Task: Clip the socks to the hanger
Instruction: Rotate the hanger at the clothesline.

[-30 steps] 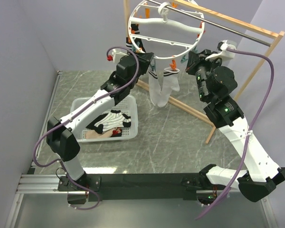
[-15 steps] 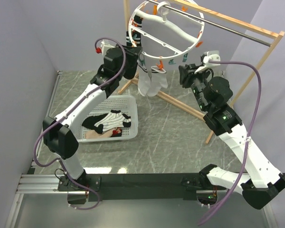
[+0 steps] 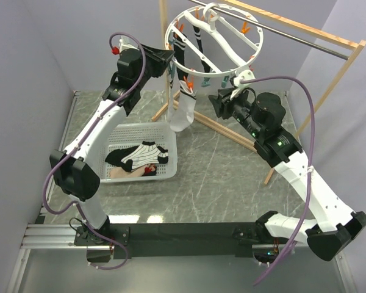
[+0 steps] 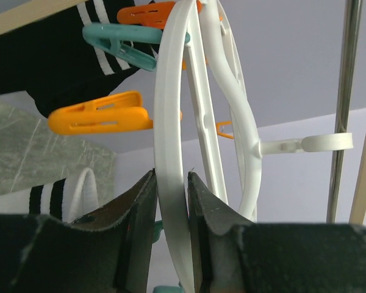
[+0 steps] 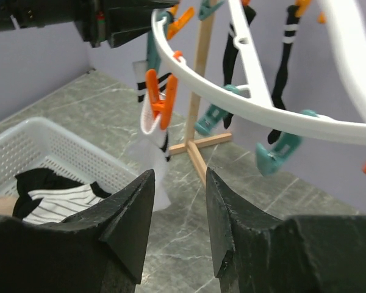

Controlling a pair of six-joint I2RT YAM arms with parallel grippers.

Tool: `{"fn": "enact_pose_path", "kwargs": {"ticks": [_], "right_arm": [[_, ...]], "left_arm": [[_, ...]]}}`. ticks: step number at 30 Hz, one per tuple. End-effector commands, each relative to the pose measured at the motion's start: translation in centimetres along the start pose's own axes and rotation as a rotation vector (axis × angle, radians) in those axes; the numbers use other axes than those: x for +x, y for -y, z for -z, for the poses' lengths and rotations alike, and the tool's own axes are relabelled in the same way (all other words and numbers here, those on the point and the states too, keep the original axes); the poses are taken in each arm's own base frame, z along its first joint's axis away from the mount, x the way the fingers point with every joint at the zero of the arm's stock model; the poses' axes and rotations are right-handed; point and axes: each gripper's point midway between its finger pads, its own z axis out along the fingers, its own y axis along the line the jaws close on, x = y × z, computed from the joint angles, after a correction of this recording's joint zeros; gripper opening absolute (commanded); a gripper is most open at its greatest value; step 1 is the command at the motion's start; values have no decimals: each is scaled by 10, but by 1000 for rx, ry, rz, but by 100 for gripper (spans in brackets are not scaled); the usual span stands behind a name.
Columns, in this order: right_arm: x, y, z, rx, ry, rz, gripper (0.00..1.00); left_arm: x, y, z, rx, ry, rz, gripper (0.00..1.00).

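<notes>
The white ring hanger [image 3: 219, 72] hangs by its hook from the metal rod. My left gripper [image 3: 169, 61] is shut on its left rim; in the left wrist view the rim [image 4: 168, 122] sits between the closed jaws of that gripper [image 4: 171, 183]. Black socks [image 3: 198, 43] and a white sock [image 3: 182, 110] hang from clips. My right gripper [image 3: 216, 104] is open and empty, just below the ring's near rim [image 5: 232, 107], its jaws [image 5: 180, 177] apart. A striped sock [image 3: 145, 152] lies in the basket.
The white perforated basket [image 3: 171, 165] sits on the table at the left, below the hanging white sock [image 5: 149, 131]. The wooden frame [image 3: 348, 58] with its floor bar [image 3: 226, 128] stands behind. Orange [image 5: 158, 97] and teal clips [image 5: 280, 149] dangle from the rim.
My left gripper has moved up and to the left with the rim in it, turning the ring. The hanging white socks swung left. My right gripper moved left and lower, under the ring.
</notes>
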Motion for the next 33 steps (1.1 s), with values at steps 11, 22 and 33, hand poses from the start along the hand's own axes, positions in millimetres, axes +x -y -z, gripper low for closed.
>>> {"fn": "enact_pose_path", "kwargs": {"ticks": [11, 22, 33], "right_arm": [[-19, -2, -7, -41, 156, 188, 63], [3, 19, -8, -158, 85, 178, 85], [-2, 9, -25, -269, 146, 244, 83]], "left_arm": [[-4, 32, 3, 98, -28, -27, 32], [-9, 34, 3, 120, -61, -38, 33], [-7, 31, 1, 126, -93, -36, 33]]}}
